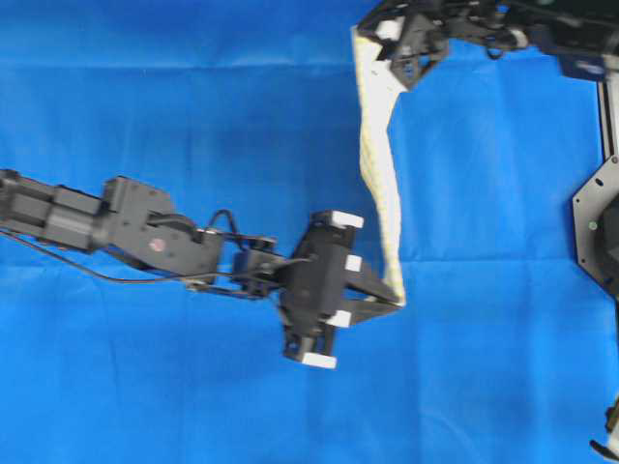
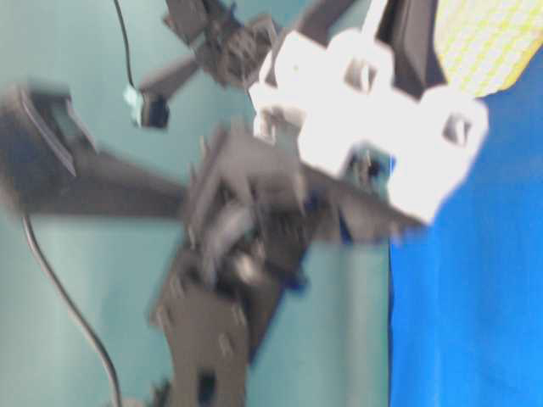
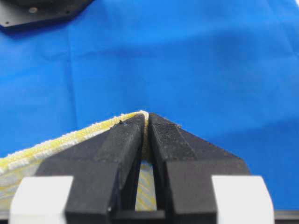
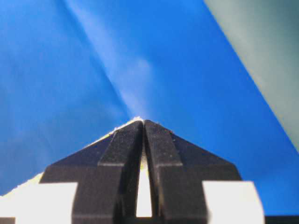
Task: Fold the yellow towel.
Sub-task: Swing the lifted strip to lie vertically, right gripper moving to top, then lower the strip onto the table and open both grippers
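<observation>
Pinched tight on one corner of the yellow towel point(image 1: 379, 164), the left gripper point(image 1: 395, 302) hangs above the blue cloth point(image 1: 193, 387); the right gripper point(image 1: 366, 37) clamps the opposite corner, the towel stretched between them.

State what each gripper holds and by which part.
Both hold the yellow towel: the left gripper is shut on one corner, and the right gripper on another, at its opposite end.

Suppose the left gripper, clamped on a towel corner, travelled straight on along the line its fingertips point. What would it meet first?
Probably the blue backdrop cloth. The left gripper holds the yellow towel by its corner, and the wrist view shows only blue cloth beyond; depth is unclear.
</observation>
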{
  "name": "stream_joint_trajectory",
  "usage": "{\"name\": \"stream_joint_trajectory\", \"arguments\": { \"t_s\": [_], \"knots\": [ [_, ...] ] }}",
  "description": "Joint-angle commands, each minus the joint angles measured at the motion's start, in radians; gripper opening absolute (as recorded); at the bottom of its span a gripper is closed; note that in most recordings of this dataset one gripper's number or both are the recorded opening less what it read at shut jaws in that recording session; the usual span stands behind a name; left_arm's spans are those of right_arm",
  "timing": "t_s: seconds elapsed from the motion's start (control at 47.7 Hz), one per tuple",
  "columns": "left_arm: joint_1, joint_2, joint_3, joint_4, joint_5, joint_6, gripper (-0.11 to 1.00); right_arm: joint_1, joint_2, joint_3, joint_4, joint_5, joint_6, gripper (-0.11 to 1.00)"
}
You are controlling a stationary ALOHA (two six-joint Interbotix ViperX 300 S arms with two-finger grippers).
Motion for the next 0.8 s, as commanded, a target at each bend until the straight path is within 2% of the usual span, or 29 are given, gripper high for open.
{"name": "stream_joint_trajectory", "arguments": {
  "t_s": [0.0,0.231,0.378,0.776],
  "knots": [
    [-0.051,-0.072,0.052,-0.003,-0.061,-0.003,0.03,0.003,0.034,-0.083,-0.005,-0.012,0.002,0.02],
    [-0.058,-0.144,0.199,-0.009,-0.124,-0.075,0.03,0.041,0.133,-0.206,-0.005,-0.008,0.002,0.02],
    [-0.060,-0.175,0.262,-0.009,-0.143,-0.138,0.03,0.052,0.155,-0.229,-0.005,-0.008,0.000,0.02],
    [-0.060,-0.186,0.287,-0.009,-0.133,-0.156,0.03,0.072,0.163,-0.225,-0.005,-0.008,-0.005,0.02]
  ]
}}
